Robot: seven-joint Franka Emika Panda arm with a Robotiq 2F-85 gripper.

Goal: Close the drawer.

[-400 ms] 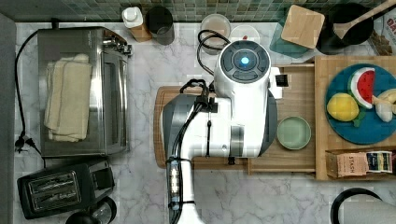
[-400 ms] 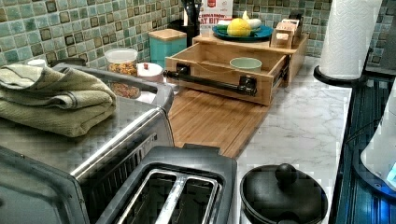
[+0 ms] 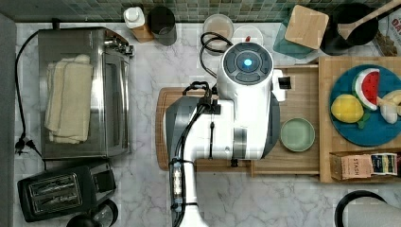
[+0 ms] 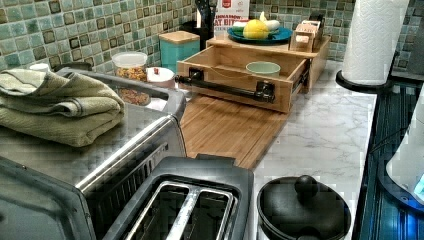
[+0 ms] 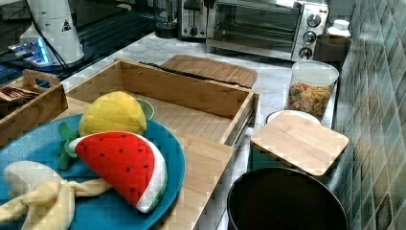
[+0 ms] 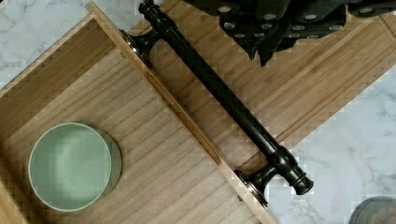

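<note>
One drawer (image 4: pixel 235 75), light wood, stood pulled well out of its low cabinet, front panel over the far edge of the grooved cutting board (image 4: pixel 227 130). Long black bar handle (image 6: pixel 224 95) ran across the front on two black mounts. Inside sat a pale green bowl (image 6: pixel 72 165), near one corner, apart from the walls.

Arm (image 3: pixel 236 109) hung above the drawer front in the top view, hiding most of the handle there. Gripper (image 6: pixel 266 39) seen from the wrist camera: above the cutting board, on the outer side of the handle, apart from it, touching nothing. Jaws looked drawn together or nearly so; nothing was held between them.

Cabinet top carried a blue plate (image 5: pixel 165 158) with toy fruit and a tea box (image 3: pixel 361 165). Marble surface (image 4: pixel 320 135) was bare beside the board.

Judged risks:
- push landing off-centre on the bar could skew the drawer and bind it in its runners
- contact too high could ride over the front panel and miss
- a hard shove could send the bowl sliding against the drawer wall
- fingers dragging low could catch the board
</note>
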